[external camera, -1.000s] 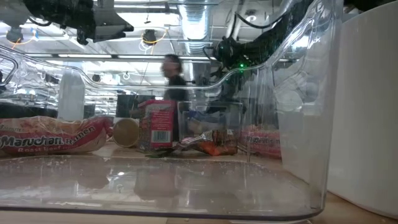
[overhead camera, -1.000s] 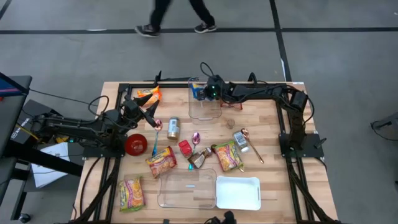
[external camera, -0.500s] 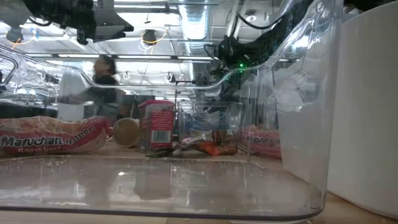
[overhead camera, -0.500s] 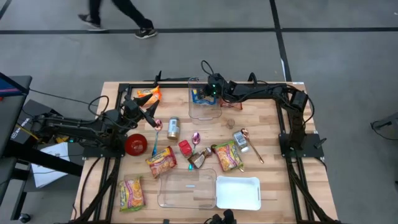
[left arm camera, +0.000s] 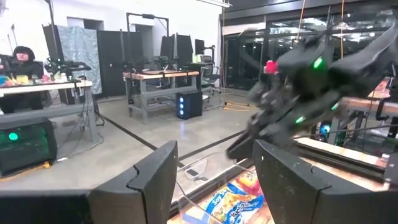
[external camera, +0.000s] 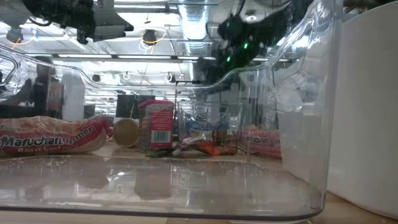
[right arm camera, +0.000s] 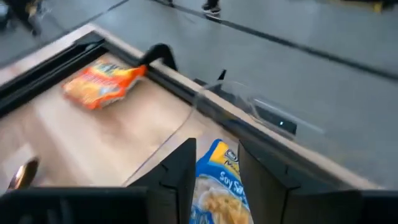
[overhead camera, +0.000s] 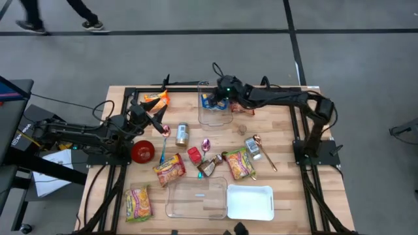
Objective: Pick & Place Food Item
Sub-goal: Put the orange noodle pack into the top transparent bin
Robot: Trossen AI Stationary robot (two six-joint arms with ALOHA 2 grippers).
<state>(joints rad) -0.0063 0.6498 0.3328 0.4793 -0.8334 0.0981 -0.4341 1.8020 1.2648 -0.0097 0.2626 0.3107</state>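
Blue snack bag lies inside the clear bin at the table's far edge, so the drop looks done. Right gripper hovers just above the bin's far end, fingers parted a little with the bag below between them, not gripped. Left gripper waits over the left side, fingers apart, empty. Left to do, likely: pull the right arm clear, then other items, e.g. ramen and can, not yet binned.
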